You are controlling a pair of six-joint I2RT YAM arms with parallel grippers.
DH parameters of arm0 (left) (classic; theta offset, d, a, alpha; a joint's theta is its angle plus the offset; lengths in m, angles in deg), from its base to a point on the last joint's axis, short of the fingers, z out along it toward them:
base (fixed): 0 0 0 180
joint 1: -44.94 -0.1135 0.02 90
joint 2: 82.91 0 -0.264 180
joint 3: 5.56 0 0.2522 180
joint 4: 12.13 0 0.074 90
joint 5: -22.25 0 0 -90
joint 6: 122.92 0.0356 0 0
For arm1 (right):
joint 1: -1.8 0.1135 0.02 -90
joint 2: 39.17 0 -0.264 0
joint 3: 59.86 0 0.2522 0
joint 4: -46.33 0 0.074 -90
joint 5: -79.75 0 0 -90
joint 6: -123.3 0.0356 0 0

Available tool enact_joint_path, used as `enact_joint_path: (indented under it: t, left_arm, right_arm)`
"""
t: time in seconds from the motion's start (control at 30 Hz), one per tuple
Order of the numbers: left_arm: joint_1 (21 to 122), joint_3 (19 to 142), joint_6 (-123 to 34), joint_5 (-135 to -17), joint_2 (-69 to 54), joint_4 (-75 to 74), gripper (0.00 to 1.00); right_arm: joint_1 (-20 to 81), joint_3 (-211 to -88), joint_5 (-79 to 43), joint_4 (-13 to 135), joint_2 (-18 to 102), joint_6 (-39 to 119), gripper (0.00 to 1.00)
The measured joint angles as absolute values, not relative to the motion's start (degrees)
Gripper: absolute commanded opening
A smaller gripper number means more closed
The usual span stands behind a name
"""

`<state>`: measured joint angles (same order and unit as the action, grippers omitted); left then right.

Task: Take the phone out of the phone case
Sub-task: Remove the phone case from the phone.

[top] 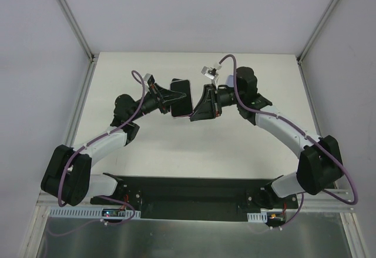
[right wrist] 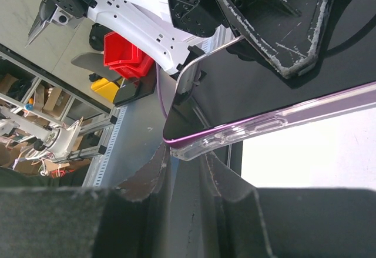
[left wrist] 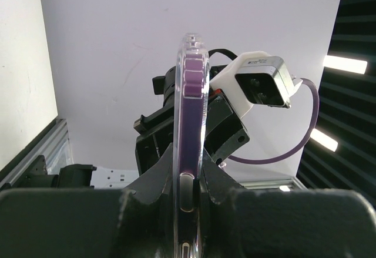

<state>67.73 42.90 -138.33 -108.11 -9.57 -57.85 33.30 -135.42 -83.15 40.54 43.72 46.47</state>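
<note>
Presently, left jaws and right jaws are narrowly pinching the cased phone (top: 181, 98) from nine and three o'clock, risking a drop if the phone case (right wrist: 276, 121) slips.

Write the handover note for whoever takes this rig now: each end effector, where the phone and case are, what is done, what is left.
Left end effector: shut on the phone case, clamping front and back, with the phone inside.
Right end effector: fingers sit close around one corner of the case, pinching it.
Position: the cased phone is held between the two arms.
Done: the cased phone is picked up.
Left: the phone sits fully in the case; it probably needs peeling off at that corner.
</note>
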Motion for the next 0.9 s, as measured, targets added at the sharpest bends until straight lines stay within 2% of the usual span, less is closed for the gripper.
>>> enact_joint_path:
  t: [0.37,0.67,0.9]
  left_arm:
    - [67.6,42.9,-137.8,-107.6,-9.6,-57.6,0.00]
    - [66.9,43.0,-137.3,-105.8,-9.6,-56.3,0.00]
    - [66.2,43.0,-137.3,-102.8,-9.6,-54.9,0.00]
  right_arm:
    - [32.7,-137.4,-86.5,40.2,47.1,48.0,0.01]
    - [31.8,-137.7,-88.9,28.9,51.6,58.5,0.01]
    - [30.8,-139.7,-88.9,26.0,55.2,66.0,0.01]
